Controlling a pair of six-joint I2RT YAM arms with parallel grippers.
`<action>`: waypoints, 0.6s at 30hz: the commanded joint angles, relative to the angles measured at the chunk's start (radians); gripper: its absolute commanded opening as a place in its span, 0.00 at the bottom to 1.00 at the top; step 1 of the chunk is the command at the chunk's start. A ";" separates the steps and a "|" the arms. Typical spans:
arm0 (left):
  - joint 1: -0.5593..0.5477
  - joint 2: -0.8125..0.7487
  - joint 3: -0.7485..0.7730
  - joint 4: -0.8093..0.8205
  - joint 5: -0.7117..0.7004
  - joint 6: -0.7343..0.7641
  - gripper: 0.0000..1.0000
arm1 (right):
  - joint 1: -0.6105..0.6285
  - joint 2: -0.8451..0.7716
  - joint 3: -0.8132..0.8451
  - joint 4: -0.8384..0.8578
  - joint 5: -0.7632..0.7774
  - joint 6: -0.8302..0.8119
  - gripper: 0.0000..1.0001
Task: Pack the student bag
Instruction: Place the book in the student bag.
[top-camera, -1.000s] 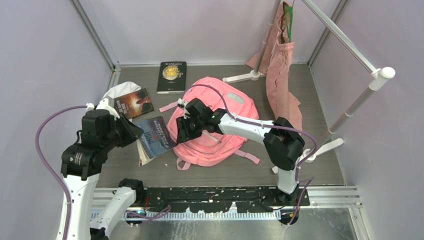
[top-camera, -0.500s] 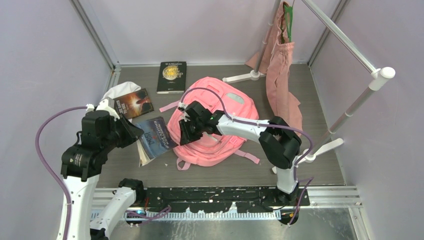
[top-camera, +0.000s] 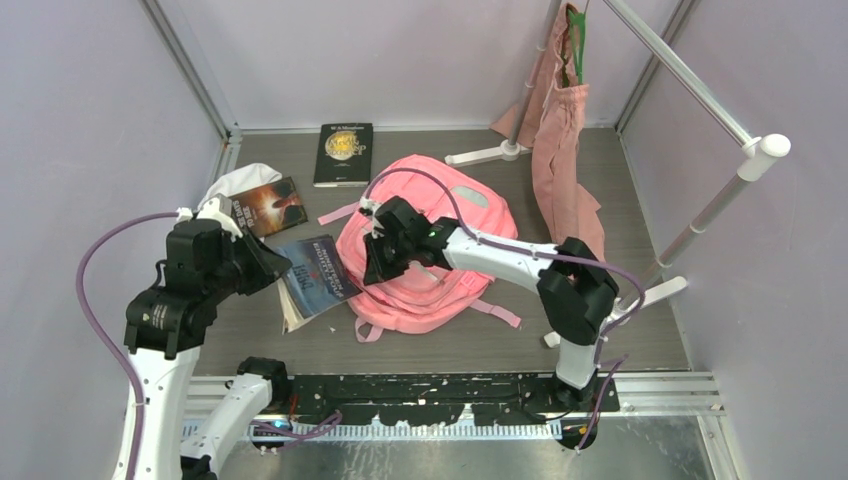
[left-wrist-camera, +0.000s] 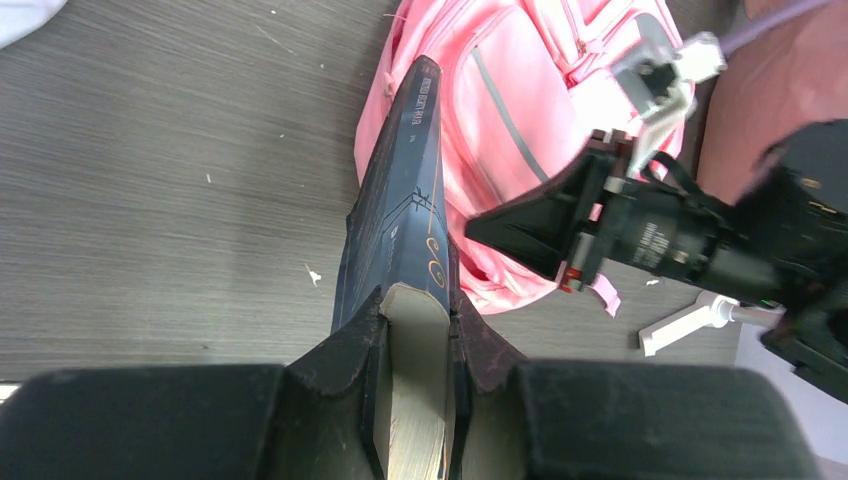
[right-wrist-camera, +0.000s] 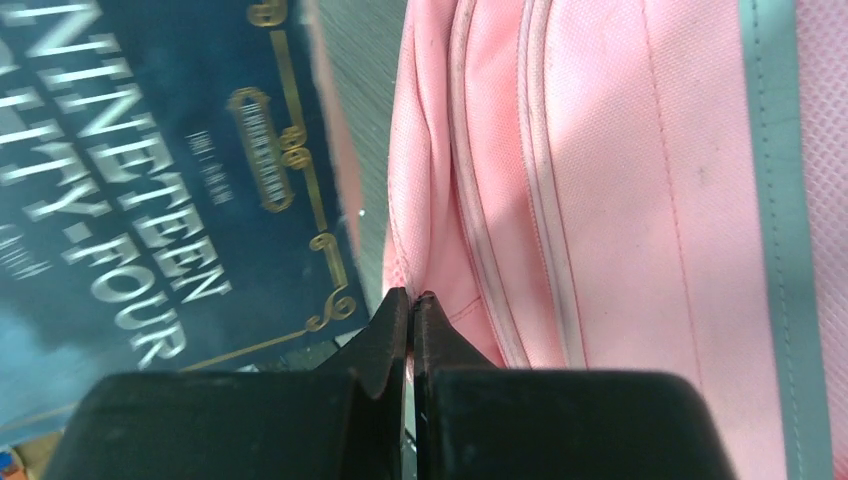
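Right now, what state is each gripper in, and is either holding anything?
Left gripper: closed on the dark blue book.
Right gripper: shut at the edge of the student bag; whether it pinches fabric cannot be told.

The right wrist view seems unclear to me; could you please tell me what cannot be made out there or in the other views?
- Right wrist view: whether the right arm's shut jaws pinch a zip pull or fabric of the pink fabric backpack; their own tips hide it.
- Right wrist view: the title of the dark blue gold-bordered book, cut off by the left edge.
- Top view: the title of the black rectangular book, too small.
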 joint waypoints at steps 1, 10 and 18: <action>0.001 -0.005 0.013 0.161 0.043 -0.027 0.00 | -0.020 -0.201 0.005 -0.006 0.028 -0.019 0.01; 0.001 -0.004 -0.041 0.247 0.126 -0.110 0.00 | -0.089 -0.408 -0.031 0.005 0.101 0.007 0.01; 0.001 -0.135 -0.419 0.881 0.319 -0.587 0.00 | -0.122 -0.468 -0.033 0.069 0.075 0.071 0.01</action>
